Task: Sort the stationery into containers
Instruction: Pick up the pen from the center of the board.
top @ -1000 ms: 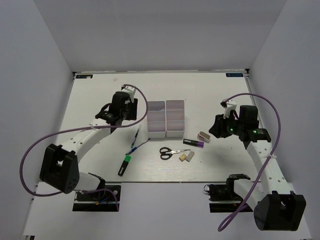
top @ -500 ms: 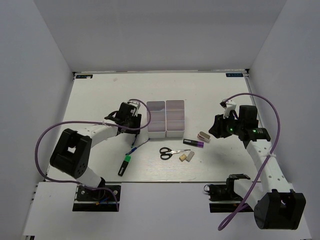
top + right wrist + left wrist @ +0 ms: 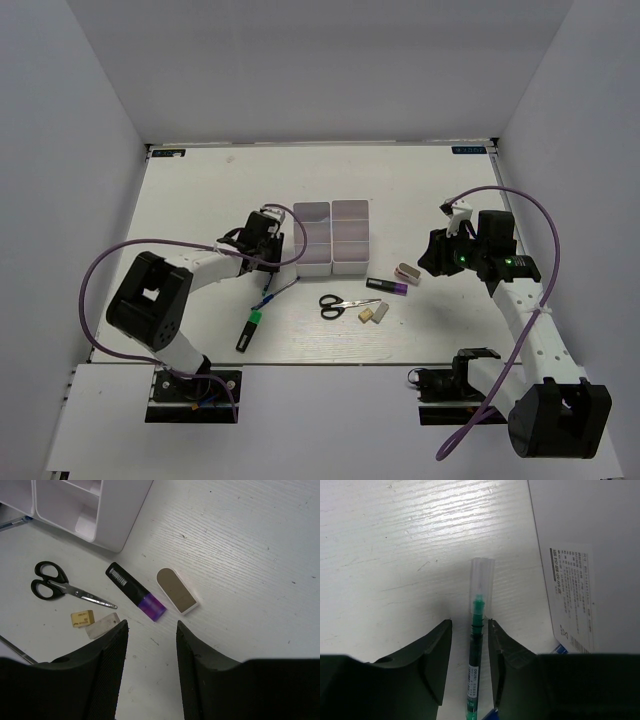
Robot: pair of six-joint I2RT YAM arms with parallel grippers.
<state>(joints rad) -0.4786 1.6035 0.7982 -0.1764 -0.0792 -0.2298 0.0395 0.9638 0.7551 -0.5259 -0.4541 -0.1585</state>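
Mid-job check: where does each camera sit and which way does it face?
Top external: high behind left arm and right arm, facing down on table, bins.
Left wrist: faces down between open left fingers at a pen beside the bins.
Right wrist: faces down past open right fingers at purple marker, scissors.
Shared: top and right wrist both show the scissors.

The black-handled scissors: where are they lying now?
In the top view, the black-handled scissors lie on the table on the arms' side of the white translucent bins, blades pointing toward the purple marker and tan eraser.
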